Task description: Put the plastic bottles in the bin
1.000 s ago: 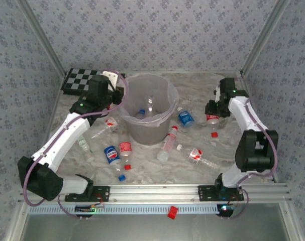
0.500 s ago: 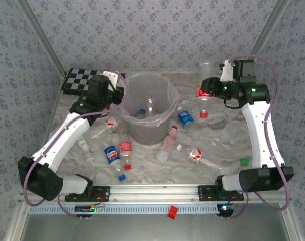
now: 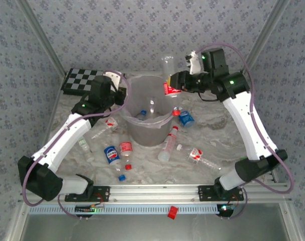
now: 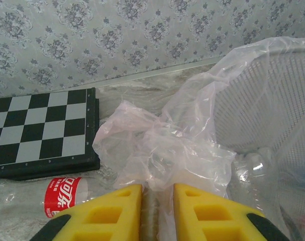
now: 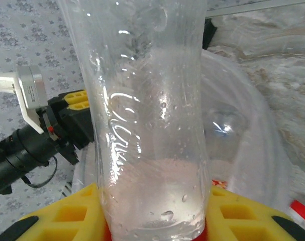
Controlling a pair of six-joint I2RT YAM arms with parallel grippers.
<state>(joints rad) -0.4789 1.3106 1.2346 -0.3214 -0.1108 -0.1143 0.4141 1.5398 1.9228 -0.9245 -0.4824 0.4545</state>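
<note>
The marbled worktop carries the grey bin at its middle, lined with a thin clear liner and already holding at least two bottles on its floor.

The left end effector sits at the bin's left rim with its yellow fingers closed on a bunched fold of that liner, which looks like a steadying grip. The right end effector is clamped on the held bottle, a clear one with a red label, standing roughly upright just above the bin's right rim.

The step in hand is the drop. To do it well, I would carry the bottle inward until its whole body is over the opening, not over the rim, then open the fingers wide so it falls free. The left grip should stay put so the bin does not slide or the liner sag over the mouth.

Other bottles lie around the bin's base: a blue-labelled bottle to its right, a Pepsi bottle and a red-labelled bottle in front. A blue cap is on the Pepsi bottle
</note>
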